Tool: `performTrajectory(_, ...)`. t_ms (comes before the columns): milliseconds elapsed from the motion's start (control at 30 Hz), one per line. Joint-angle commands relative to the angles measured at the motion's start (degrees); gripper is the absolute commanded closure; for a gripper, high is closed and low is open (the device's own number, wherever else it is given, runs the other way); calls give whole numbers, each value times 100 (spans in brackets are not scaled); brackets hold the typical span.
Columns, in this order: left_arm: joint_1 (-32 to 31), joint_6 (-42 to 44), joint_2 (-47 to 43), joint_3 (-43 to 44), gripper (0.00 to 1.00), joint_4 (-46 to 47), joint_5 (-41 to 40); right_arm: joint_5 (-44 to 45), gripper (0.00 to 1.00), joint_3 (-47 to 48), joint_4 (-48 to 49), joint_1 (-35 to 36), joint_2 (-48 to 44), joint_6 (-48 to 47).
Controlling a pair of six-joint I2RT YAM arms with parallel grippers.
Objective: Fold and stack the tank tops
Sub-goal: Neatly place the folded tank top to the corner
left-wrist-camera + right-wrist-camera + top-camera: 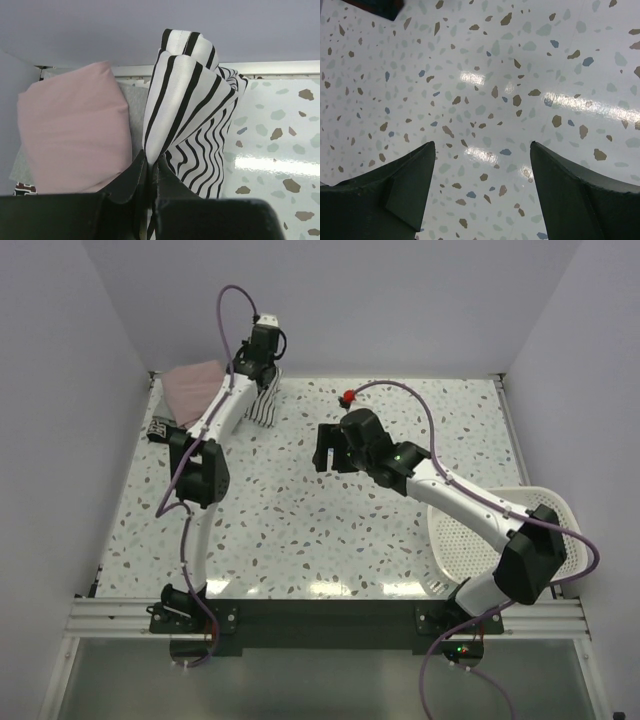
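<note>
Your left gripper (150, 167) is pinched tight on a fold of the striped tank top (185, 95) at the far left corner of the table (485, 75). The cloth is bunched into a narrow bundle with its long axis running straight away from the fingers. In the overhead view it hangs from the grip toward the tabletop, and whether its low end touches down cannot be told.

Just beside it, on the left in the wrist view, lies the pink tank top (75, 130), folded flat with a grey layer showing under its edges. A sliver of that grey separates the two garments. The stack is therefore a short sideways shift from the held bundle, toward the left wall, and the left arm is by far the nearer one.

Your right gripper (480, 190) hovers with its jaws spread wide and empty over bare table at mid-field, well apart from both tops. The white basket (540, 492) sits at the right edge, near that arm's base.

The likely next move is to lay the striped top over the pink one.
</note>
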Motion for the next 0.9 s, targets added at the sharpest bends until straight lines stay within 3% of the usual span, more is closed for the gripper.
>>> performTrajectory(0,192,36,-105,396,100,428,331,-118,20,67,237,-13,82,-46)
performTrajectory(200,517,-210,-219,686,100,534,797,-180,21,137,272,-13,187,-37)
performTrajectory(333,1165,-920,-421,537,100,552,1585,-198,21,155,290,-13,205,-28)
performTrajectory(433,1710,-1552,-641,20,100,736,2183,-206,22,111,308,-13,188,-19)
performTrajectory(567,2686,-2536,-940,-1454,100,1498,3125,-224,22,14,317,-13,179,-11)
performTrajectory(633,3038,-2776,-827,-1669,100,1545,3459,-233,22,-65,325,-13,170,-2)
performTrajectory(767,3171,-2830,-528,-1669,98,1334,3531,-242,22,-144,378,-13,214,16)
performTrajectory(867,3171,-2891,-474,-1774,88,1316,3487,-250,22,-144,352,-13,284,25)
